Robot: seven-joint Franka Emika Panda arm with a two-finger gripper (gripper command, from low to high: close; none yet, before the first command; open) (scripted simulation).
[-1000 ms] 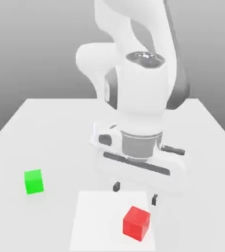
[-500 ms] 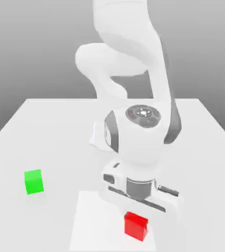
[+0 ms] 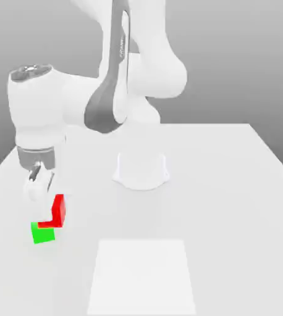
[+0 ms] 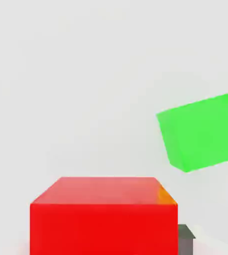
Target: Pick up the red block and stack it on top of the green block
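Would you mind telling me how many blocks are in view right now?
2. The red block is held in the pincer at the exterior view's left, just above the table. The green block sits on the table below it, off to one side.

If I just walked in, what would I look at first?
First, the big white robot arm, reaching over to the exterior view's left side of the table. Its gripper is shut on the bright red block, holding it in the air close above the green block. In the hand view, the green block sits off to one side, not straight under the red block.
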